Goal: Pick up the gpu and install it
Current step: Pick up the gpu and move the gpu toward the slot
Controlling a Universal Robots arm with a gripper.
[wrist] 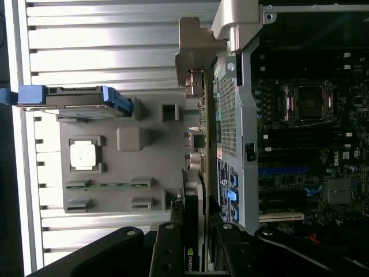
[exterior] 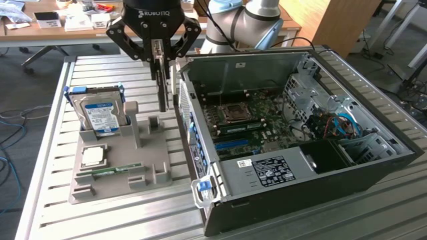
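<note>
Clamping the gpu (exterior: 162, 85) by its upper edge, the fingers (exterior: 180, 45) hold the thin, dark, flat card upright, clear of the slatted metal desk (exterior: 100, 215). It hangs between the grey moulded holder (exterior: 150, 150) and the open black case (exterior: 347, 165), probably to keep its lower edge free for seating.
</note>
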